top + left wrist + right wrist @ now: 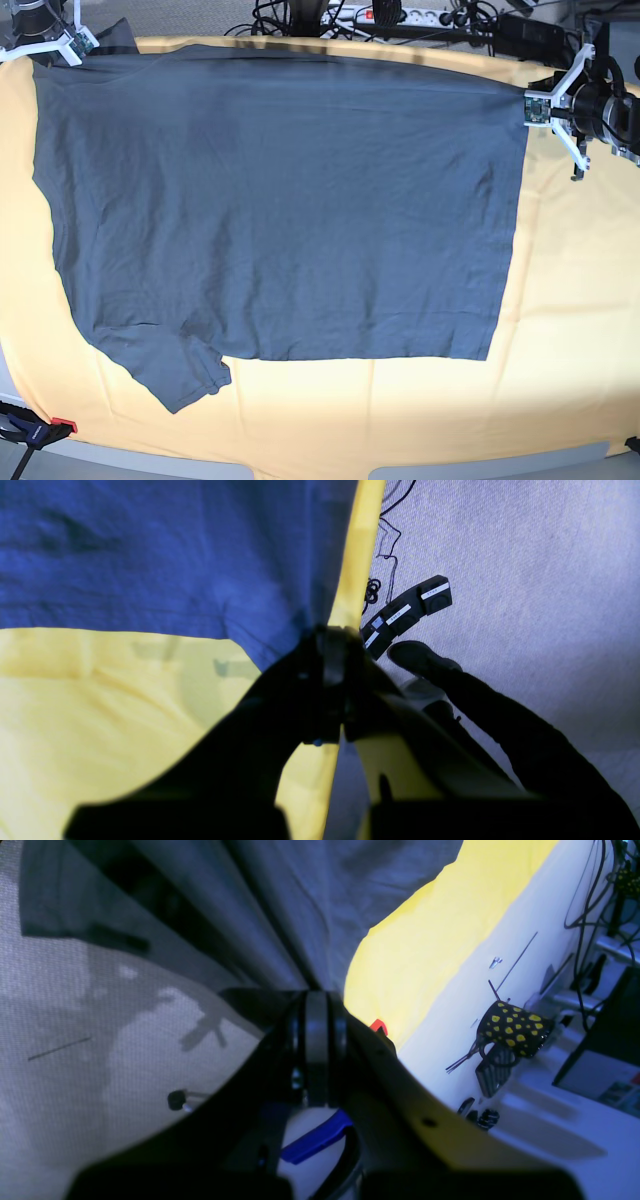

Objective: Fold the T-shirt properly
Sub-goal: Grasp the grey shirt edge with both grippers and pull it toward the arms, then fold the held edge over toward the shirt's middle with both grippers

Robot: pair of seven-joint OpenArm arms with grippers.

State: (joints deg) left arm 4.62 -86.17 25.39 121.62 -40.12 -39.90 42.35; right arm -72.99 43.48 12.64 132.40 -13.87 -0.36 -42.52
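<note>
Looking at the base view first: the T-shirt (280, 210) is spread out with its far edge held up by both grippers, covering most of the yellow tablecloth (560, 330), with one sleeve sticking out around 7 o'clock.
Base, grippers: the left gripper (530, 108) is sitting at the shirt's 2 o'clock corner, the right gripper (78, 42) at the 10 o'clock corner, both right on the fabric edge.
Base, extras: a power strip (395, 15) and cables are running along 12 o'clock; a clamp with a red tip (40, 430) is gripping the table edge at 7 o'clock.
Left wrist: the left gripper (332, 630) is showing jaws pressed together, pinching a corner of the T-shirt (150, 555) where it's meeting the tablecloth (100, 705) edge.
Left wrist, floor: some black labelled boxes (407, 612) are lying on the carpet at 1 o'clock of the gripper, a thin cable trailing above them.
Right wrist: the right gripper (317, 995) is also closed tight, with folds of the T-shirt (300, 900) gathering into its tip.
Right wrist, background: the tablecloth (425, 950) is showing at 2 o'clock, and a black thing with yellow spots (515, 1027) is sitting further out at 3 o'clock, can't tell what it is.
</note>
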